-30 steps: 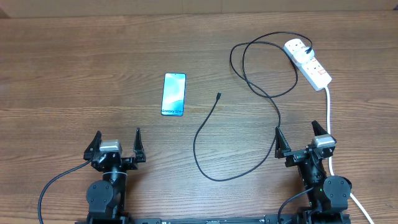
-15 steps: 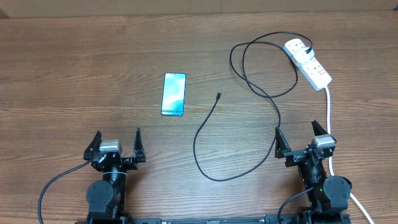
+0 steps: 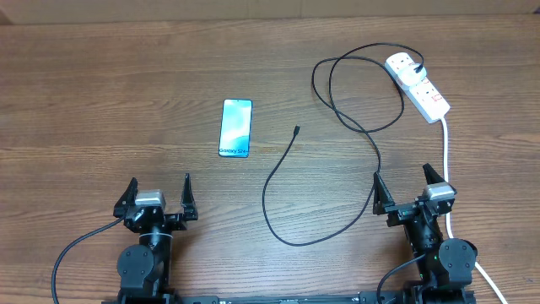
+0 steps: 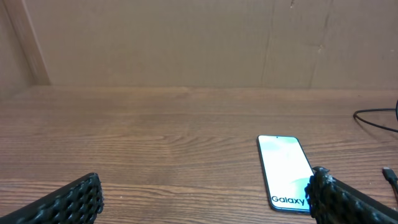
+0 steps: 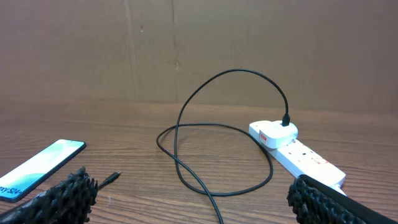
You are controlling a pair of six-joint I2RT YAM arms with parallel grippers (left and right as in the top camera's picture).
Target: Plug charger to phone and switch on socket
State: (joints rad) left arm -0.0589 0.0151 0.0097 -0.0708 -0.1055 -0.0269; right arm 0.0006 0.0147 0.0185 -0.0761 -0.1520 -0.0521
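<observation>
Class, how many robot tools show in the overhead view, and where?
2. The left tool sits open at the near edge, short of the phone; the right tool, open, beside the white cord.

The only legible writing stands on the lit screen of the phone [image 3: 236, 127]. Overhead view: 1 line of small lettering along the screen's near short edge, reading "Galaxy S24", just readable. Left wrist view: the word "Galaxy" in dark letters at the same edge, with the rest of the line hidden behind a finger [image 4: 339, 199] of the left gripper [image 4: 205, 199]. Right wrist view: the lettering is cut by the frame edge and too small to read.
</observation>
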